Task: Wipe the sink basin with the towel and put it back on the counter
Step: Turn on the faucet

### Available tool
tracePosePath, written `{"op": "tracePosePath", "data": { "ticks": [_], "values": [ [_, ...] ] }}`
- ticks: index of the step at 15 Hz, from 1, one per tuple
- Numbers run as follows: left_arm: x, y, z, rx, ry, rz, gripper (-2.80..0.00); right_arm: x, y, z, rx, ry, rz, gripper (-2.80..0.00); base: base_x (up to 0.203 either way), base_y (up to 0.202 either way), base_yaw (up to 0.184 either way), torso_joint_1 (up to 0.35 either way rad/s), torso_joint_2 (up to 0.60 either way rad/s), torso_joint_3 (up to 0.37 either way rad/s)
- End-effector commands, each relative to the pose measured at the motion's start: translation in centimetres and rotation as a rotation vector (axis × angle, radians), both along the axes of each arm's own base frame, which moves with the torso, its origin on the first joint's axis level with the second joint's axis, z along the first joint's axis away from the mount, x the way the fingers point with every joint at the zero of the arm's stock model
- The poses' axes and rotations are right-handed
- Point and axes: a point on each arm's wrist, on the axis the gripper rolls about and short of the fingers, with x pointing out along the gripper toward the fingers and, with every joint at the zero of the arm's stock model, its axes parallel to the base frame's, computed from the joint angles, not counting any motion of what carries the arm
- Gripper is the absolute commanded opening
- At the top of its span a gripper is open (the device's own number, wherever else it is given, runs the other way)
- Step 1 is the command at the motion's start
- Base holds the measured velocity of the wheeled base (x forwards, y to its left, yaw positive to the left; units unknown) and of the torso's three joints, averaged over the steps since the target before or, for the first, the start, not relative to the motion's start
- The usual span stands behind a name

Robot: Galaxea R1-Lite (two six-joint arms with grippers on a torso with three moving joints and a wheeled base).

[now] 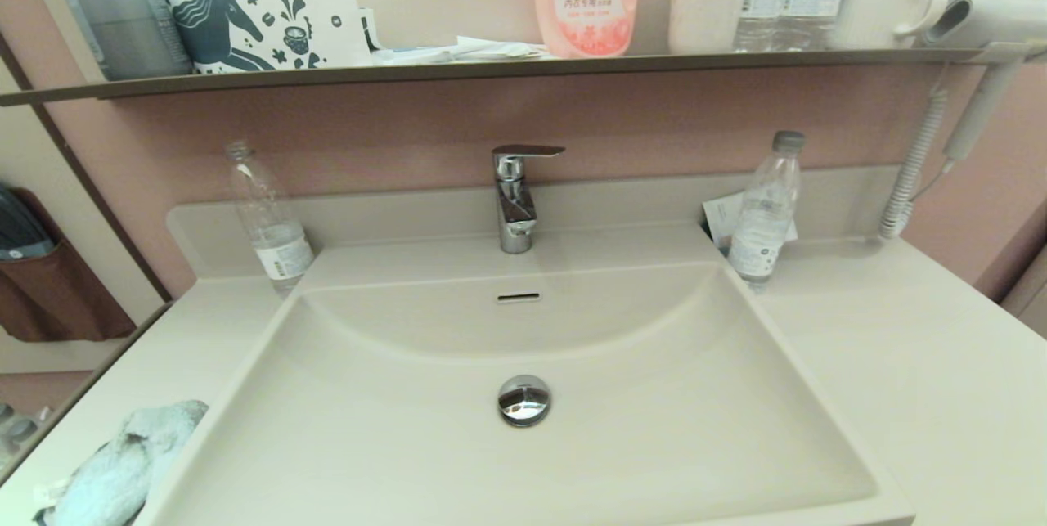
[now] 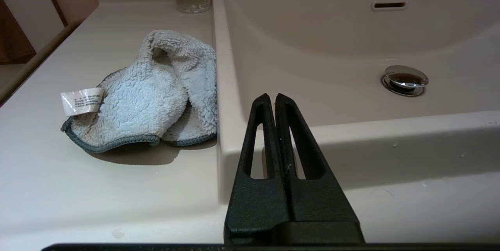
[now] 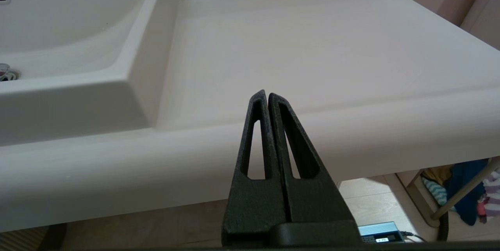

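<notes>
a small pale blue-green fluffy terry towel (image 2: 148, 95) with a darker teal edge lies crumpled on the flat cream-beige counter (image 1: 900, 362), on the robot's left, just beside the rim of the large rectangular cream-beige sink basin (image 1: 654, 428). in the head view its long axis runs from the near edge of the counter toward the back, roughly along the basin rim. a white label (image 2: 82, 100) sticks out on its far side from the basin. the left gripper (image 2: 275, 97) hangs at the counter's front edge near the basin's corner, fingers pressed together, holding nothing. the right gripper (image 3: 267, 94) hangs before the right counter edge, fingers also together and empty.
</notes>
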Motion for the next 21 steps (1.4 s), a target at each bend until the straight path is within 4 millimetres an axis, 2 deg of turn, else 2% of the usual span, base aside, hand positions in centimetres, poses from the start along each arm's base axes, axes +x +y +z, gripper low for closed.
{"op": "tracePosePath", "data": {
  "ticks": [1, 4, 7, 10, 12, 14, 17, 19, 21],
  "values": [
    [0.0, 0.0, 0.0, -0.001, 0.000, 0.000, -2.80, 0.0, 0.0, 0.2, 0.003, -0.006, -0.001, -2.80, 0.000, 0.000, 0.000, 0.000, 0.00, 0.000],
    [0.0, 0.0, 0.0, 0.000, 0.000, 0.000, -2.80, -0.1, 0.0, 2.1, 0.004, 0.003, 0.009, -2.80, 0.000, 0.000, 0.000, 0.000, 0.00, 0.000],
    [0.0, 0.0, 0.0, -0.001, 0.000, 0.000, -2.80, 1.9, 0.0, 6.6, 0.019, 0.095, 0.025, -2.80, 0.000, 0.000, 0.000, 0.000, 0.00, 0.000],
    [0.0, 0.0, 0.0, -0.001, 0.000, 0.000, -2.80, 6.8, 0.2, 12.0, 0.033, 0.176, 0.046, -2.80, 0.000, 0.000, 0.000, 0.000, 0.00, 0.000],
    [0.0, 0.0, 0.0, -0.001, 0.000, 0.000, -2.80, 11.5, 0.6, 14.8, 0.032, 0.199, 0.071, -2.80, 0.000, 0.000, 0.000, 0.000, 0.00, 0.000],
    [0.0, 0.0, 0.0, -0.001, 0.000, 0.000, -2.80, 16.4, 1.9, 16.8, 0.013, 0.209, 0.130, -2.80, 0.000, 0.000, 0.000, 0.000, 0.00, 0.000],
    [0.0, 0.0, 0.0, -0.001, 0.000, 0.000, -2.80, 21.8, 6.6, 17.5, -0.025, 0.205, 0.251, -2.80, 0.000, 0.000, 0.000, 0.000, 0.00, 0.000],
    [0.0, 0.0, 0.0, -0.001, 0.000, 0.000, -2.80, 25.3, 9.9, 16.5, -0.039, 0.191, 0.287, -2.80, 0.000, 0.000, 0.000, 0.000, 0.00, 0.000],
    [0.0, 0.0, 0.0, -0.001, 0.000, 0.000, -2.80, 28.3, 12.9, 14.7, -0.054, 0.199, 0.318, -2.80, 0.000, 0.000, 0.000, 0.000, 0.00, 0.000]
  ]
}}
